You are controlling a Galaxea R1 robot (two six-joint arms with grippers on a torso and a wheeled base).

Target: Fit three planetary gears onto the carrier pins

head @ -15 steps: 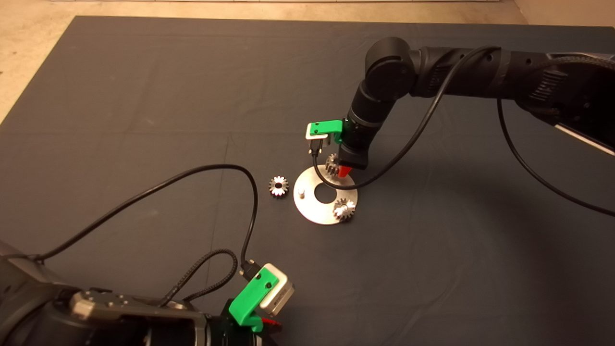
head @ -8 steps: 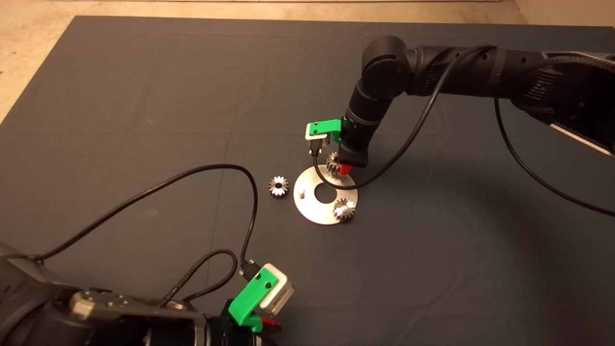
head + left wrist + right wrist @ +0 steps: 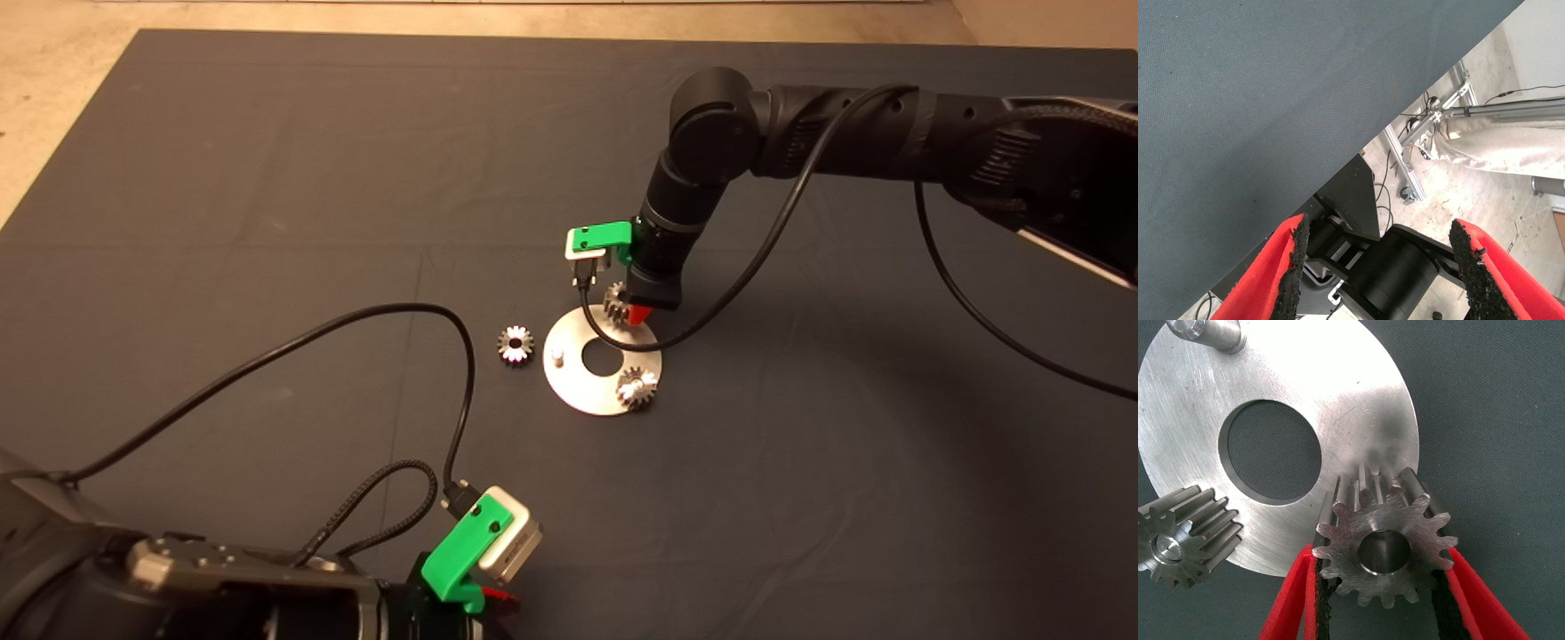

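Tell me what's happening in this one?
The right hand holds a small steel gear at the far edge of a silver disc, apparently at a peg there. One gear already sits on a peg at the disc's near edge. A third gear lies on the mat left of the disc, and one peg is bare. The left hand waits open at the mat's near edge.
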